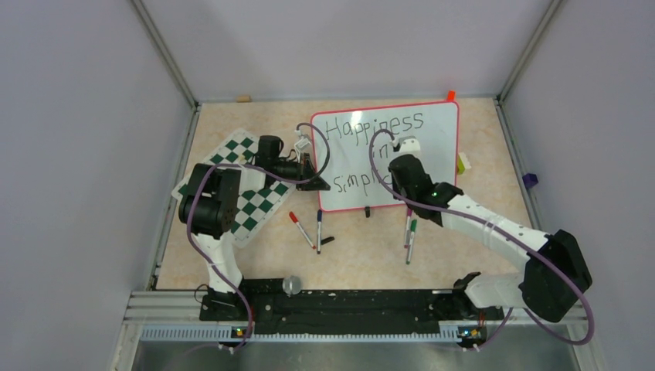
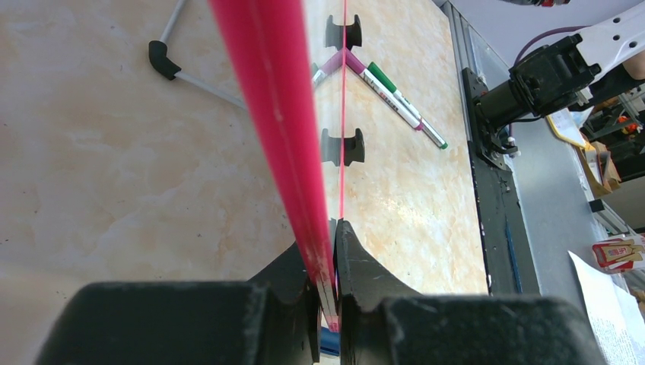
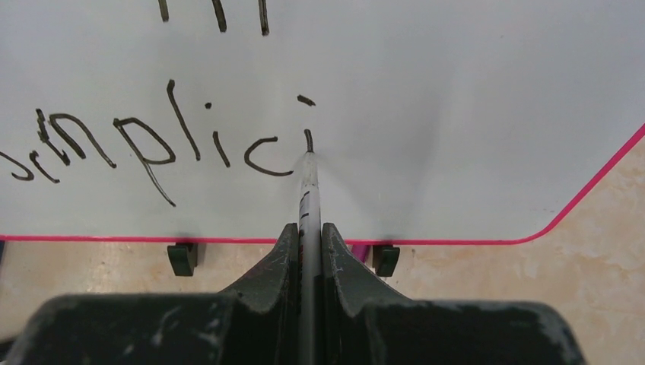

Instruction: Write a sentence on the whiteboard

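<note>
While the right end effector (image 3: 308, 228) clamps a marker (image 3: 307, 186) between closed jaws, the tip touches the whiteboard (image 1: 436, 147) at the foot of the second "i" in "Simplici". That board lies toward the far edge of the bench (image 1: 479, 232), right of the middle. The left end effector (image 2: 333, 232), nearly closed, pinches the red frame (image 2: 266, 91) on the board's left side. For the next letter, light, even pressure seems best, with strokes clear of the lower frame and the left hold firm.
</note>
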{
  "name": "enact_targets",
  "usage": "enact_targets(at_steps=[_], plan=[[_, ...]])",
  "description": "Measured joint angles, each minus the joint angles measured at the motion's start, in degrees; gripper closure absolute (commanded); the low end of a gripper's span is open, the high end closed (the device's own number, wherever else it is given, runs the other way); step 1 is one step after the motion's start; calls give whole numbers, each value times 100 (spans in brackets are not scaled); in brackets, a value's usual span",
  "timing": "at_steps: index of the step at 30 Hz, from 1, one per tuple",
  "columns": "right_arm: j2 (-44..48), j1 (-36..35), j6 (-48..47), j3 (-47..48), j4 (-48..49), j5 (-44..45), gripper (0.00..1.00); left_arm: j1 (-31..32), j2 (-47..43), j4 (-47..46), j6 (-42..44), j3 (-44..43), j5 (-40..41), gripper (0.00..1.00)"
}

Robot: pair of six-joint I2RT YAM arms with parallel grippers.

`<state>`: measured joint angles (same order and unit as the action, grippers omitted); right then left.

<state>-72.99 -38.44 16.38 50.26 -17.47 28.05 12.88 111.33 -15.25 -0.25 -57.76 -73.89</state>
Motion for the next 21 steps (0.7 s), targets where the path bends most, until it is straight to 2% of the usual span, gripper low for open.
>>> enact_targets(at_steps=[11, 21], plan=[[138, 0, 81, -188, -236, -188, 100, 0, 0, 0, 4, 0, -4, 100], [538, 46, 50, 46, -341, -170, 100, 0, 0, 0, 4, 0, -4, 100]])
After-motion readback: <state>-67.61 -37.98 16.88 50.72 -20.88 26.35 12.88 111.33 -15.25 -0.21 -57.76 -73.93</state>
